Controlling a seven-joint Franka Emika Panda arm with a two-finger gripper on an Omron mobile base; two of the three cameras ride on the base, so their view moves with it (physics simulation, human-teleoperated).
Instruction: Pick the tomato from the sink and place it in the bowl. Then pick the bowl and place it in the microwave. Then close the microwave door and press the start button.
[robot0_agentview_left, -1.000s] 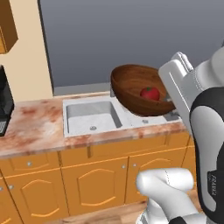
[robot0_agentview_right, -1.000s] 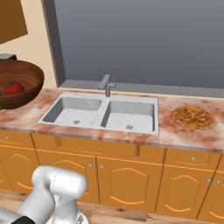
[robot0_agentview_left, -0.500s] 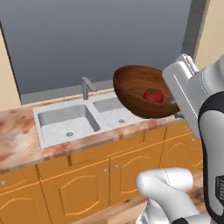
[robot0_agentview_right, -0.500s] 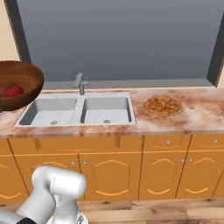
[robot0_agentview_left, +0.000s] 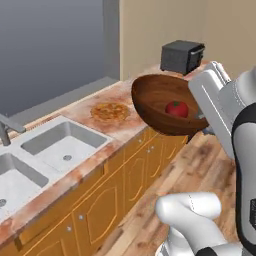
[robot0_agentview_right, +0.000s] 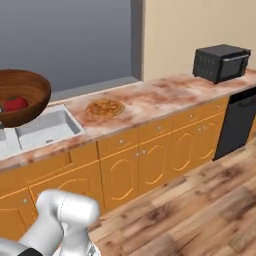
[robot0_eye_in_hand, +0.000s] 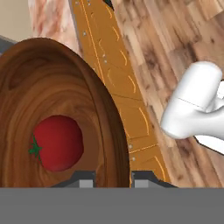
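Observation:
The dark brown wooden bowl (robot0_agentview_left: 159, 100) hangs in the air over the counter's front edge, tilted, with the red tomato (robot0_agentview_left: 176, 109) lying inside it. My gripper (robot0_eye_in_hand: 113, 178) is shut on the bowl's rim (robot0_eye_in_hand: 114, 144), one finger inside and one outside. In the hand view the tomato (robot0_eye_in_hand: 59, 142) rests low in the bowl (robot0_eye_in_hand: 39, 96), its green top pointing left. The right base view has the bowl (robot0_agentview_right: 22, 97) and tomato (robot0_agentview_right: 15, 103) at the left edge. The pale sink (robot0_agentview_left: 60, 145) lies to the left, below the bowl. The microwave and its door are in view.
A round pizza (robot0_agentview_right: 104, 107) lies on the marbled counter (robot0_agentview_right: 165, 97) right of the sink (robot0_agentview_right: 47, 129). A small dark boxy appliance (robot0_agentview_right: 221, 62) stands at the counter's far end, with a black dishwasher front (robot0_agentview_right: 237, 125) below it. Wooden floor opens to the right.
The whole scene has slid left as the base turned right, bringing the counter's far end and dark appliance into view. The bowl with the tomato stays held in my gripper.

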